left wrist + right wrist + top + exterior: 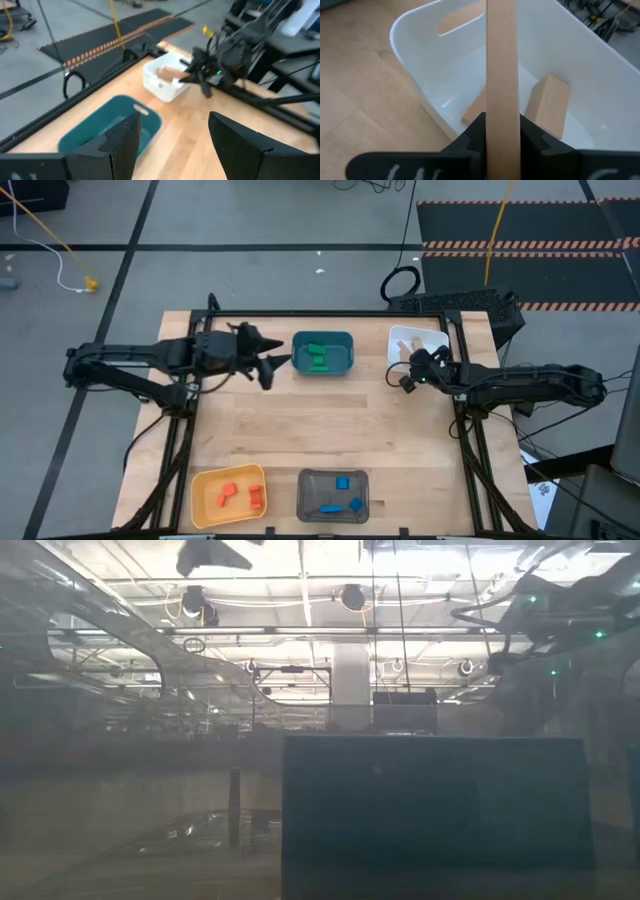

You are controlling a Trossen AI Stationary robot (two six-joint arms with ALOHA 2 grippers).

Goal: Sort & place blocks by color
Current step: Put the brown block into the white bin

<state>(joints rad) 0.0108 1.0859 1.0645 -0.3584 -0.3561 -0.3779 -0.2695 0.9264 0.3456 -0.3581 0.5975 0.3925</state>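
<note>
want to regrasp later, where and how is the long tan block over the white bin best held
Across its narrow width, near one end, as the right gripper holds it now: the long tan block is a slim plank, so its two long flat sides suit the jaws. Come from the open side of the white bin, clear of the tan pieces inside. The left gripper is moving open by the teal bin.

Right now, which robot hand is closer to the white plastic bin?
The right one. The right hand is at the white plastic bin, holding a long plain tan wooden block over it. The left hand hangs beside the teal bin, clearly farther off.
</note>
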